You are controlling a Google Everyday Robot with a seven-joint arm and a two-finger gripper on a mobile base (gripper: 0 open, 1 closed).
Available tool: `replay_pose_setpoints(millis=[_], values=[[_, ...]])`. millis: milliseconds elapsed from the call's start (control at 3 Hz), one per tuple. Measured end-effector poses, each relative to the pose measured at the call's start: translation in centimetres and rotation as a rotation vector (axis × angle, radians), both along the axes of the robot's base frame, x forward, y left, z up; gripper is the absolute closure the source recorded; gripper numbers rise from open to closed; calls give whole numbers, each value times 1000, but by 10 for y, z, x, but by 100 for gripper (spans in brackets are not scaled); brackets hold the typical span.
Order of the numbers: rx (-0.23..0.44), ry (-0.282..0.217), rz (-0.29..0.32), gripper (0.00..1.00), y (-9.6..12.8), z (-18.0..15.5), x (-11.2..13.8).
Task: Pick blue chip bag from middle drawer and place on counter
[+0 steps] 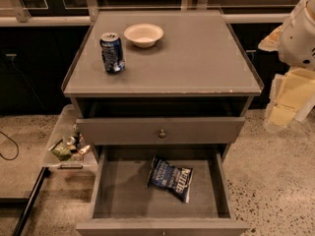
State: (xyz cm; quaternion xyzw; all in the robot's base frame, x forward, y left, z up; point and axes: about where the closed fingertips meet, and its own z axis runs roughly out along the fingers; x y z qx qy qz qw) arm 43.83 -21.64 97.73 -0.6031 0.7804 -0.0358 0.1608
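While the pale yellow gripper (284,102) hung at the right edge of the view, beside the cabinet and about level with its upper drawer front, it was fully open. It was well apart from every object of the task. Just above it sat the rounded white housing of the arm (298,31).

Down and to the left of the gripper, the wide grey wooden middle drawer (118,193) stood pulled out. The small crinkled dark-blue foil chip bag with white lettering (171,178) lay flat on the drawer's floor, right of centre, slightly askew and touching neither side wall.

Up and to the left of the gripper spread the broad flat grey counter (197,58), its front right corner being the part nearest the gripper. On the counter's far-left portion, farther from the gripper than the bag, a blue and silver soda can (112,52) stood upright. A shallow round white bowl (143,34) sat just behind the can and a little nearer the gripper, apart from it.

Straight to the left of the gripper, between counter and open drawer, ran a grey drawer front with a small round knob (162,133). Beyond the cabinet's far side, farthest from the gripper, a clear plastic bin (61,127) held small jumbled items. Pale speckled flooring (275,181) lay beneath the gripper.
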Motion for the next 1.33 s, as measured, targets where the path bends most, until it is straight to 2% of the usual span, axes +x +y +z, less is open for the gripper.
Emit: replay_pose_setpoints(millis=[667,1000,1333], values=[[6,7,-4,0,2,-9,-1],[62,50,-15,0,-1,-55,-4],[93,80,-14,0,-13,-113,-6]])
